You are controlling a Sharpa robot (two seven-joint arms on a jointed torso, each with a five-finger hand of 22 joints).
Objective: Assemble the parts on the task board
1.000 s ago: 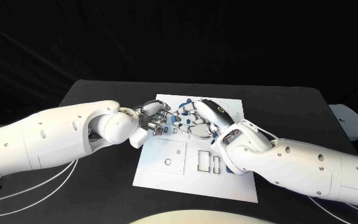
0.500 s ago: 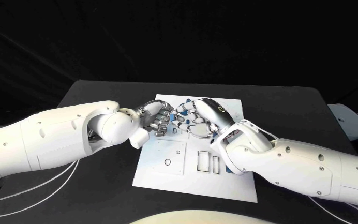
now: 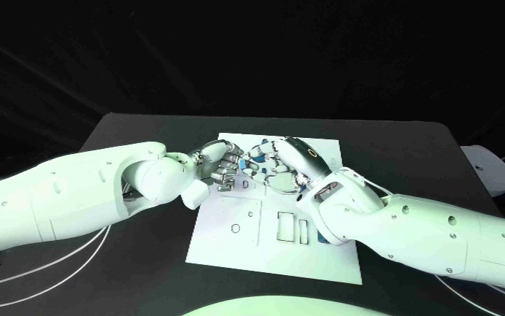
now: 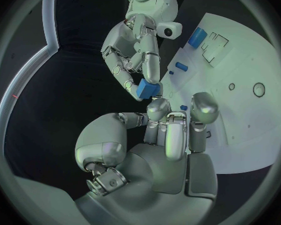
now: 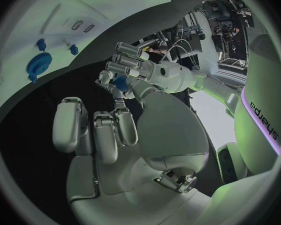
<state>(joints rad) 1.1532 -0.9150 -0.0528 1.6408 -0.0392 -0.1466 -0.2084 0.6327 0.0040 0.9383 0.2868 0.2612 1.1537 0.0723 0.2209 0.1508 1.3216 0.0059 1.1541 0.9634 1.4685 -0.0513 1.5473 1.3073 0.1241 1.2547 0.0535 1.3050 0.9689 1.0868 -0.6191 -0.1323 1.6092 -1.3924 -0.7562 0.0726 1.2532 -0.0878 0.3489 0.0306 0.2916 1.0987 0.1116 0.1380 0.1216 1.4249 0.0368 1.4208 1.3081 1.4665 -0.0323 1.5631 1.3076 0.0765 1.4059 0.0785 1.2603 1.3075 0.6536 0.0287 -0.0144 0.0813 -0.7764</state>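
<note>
Right robot hand [image 4: 135,60] pinches one blue part [image 4: 148,89]; left robot hand [image 4: 172,135] curled, grip unclear.

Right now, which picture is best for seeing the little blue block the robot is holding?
The left wrist view: the blue block sits plainly at the right hand's fingertips, above the left hand. The head view shows only a blue speck between the two hands. The right wrist view shows a blue bit among fingers.

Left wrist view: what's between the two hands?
A blue part, pinched in the right hand fingertips, just beyond the left hand fingertips, above the task board edge.
</note>
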